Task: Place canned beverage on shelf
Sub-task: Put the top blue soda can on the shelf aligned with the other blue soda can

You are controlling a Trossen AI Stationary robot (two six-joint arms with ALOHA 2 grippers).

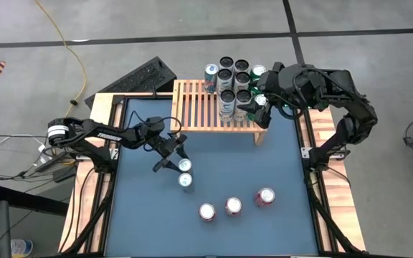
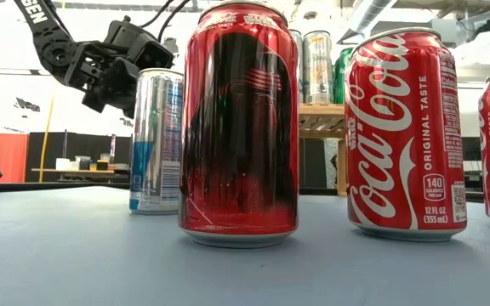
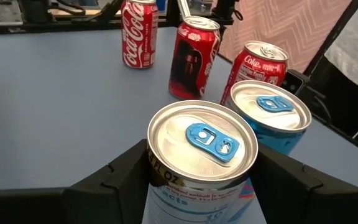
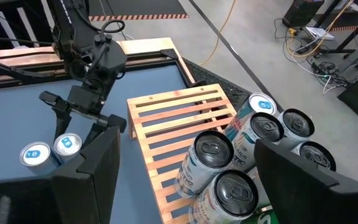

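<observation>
Two slim blue-and-silver cans stand upright on the blue table. My left gripper has its fingers on either side of the far one, shut on it. The other slim can stands just beside it. The shelf is a light-wood slatted rack at the table's far edge, with several cans upright on its right end. My right gripper hangs open above those cans and touches nothing. My left gripper pinches the slim can's side wall just under the rim between its two fingers, one on each side. The fingers come nearly level from the table's left. The can stands upright with its bottom on the table.
Three red cans stand in a row toward the table's near edge. The shelf's left third is bare slats. A black speckled slab lies beyond the table's far left corner. Wooden rails frame the table.
</observation>
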